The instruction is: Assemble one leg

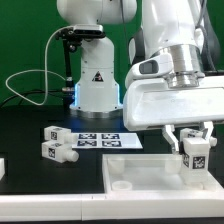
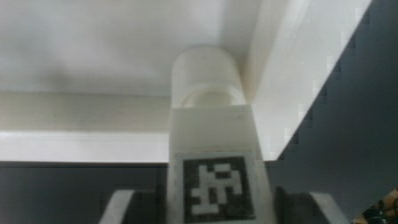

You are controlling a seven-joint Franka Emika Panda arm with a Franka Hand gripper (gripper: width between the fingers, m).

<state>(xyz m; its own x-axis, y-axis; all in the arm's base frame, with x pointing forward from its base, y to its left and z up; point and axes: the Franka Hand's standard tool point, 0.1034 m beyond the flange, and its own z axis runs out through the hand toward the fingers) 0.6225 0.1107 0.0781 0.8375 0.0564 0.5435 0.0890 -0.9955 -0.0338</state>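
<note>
My gripper [image 1: 193, 135] is shut on a white leg [image 1: 195, 154], holding it by its top as it stands upright in the socket at the near right corner of the white tabletop [image 1: 140, 178]. In the wrist view the held leg [image 2: 214, 150] fills the middle, its tagged square end between my fingers [image 2: 125, 207] and its round stem pointing at the tabletop's rim corner [image 2: 267, 60]. Two more legs [image 1: 56, 133] [image 1: 55, 151] lie on the black table at the exterior view's left.
The marker board [image 1: 108, 141] lies flat behind the tabletop. The robot's white base [image 1: 98, 85] and a black cable stand at the back. A white part edge [image 1: 3, 166] shows at the far left.
</note>
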